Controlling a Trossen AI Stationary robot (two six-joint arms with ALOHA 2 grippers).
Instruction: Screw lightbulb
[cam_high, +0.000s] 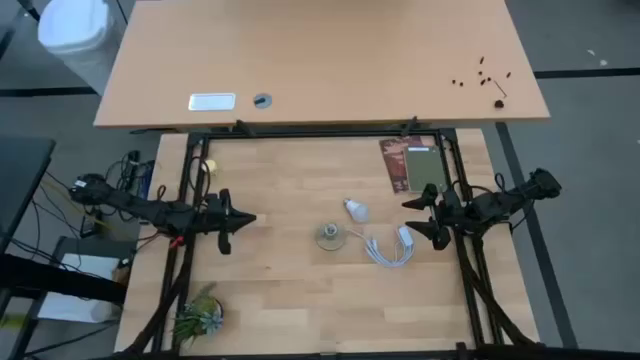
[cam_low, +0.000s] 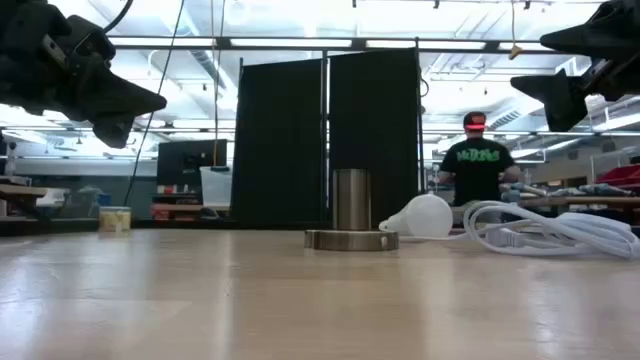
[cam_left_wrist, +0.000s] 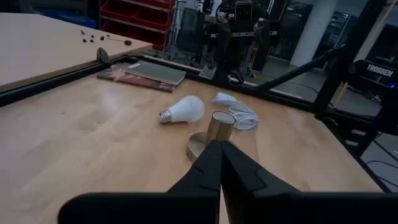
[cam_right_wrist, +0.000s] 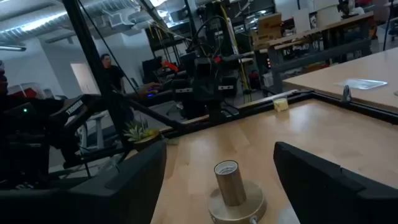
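The white lightbulb (cam_high: 356, 211) lies on its side on the wooden table, its screw base (cam_left_wrist: 165, 116) pointing away from the socket. Just in front of it the metal socket (cam_high: 330, 236) stands upright on its round base (cam_low: 351, 240). My left gripper (cam_high: 248, 219) hovers to the left of both, shut, with its tips (cam_left_wrist: 219, 149) aimed at the socket. My right gripper (cam_high: 412, 217) hovers to their right, open and with nothing between its fingers; its own view shows the socket (cam_right_wrist: 231, 186) ahead between the fingers. Both grippers hang above the table in the low view.
A white plug with a coiled cord (cam_high: 392, 247) lies right of the socket, under the right gripper. A book (cam_high: 410, 165) lies at the far right and a small plant (cam_high: 198, 315) at the near left. A person (cam_low: 478, 165) stands in the room behind.
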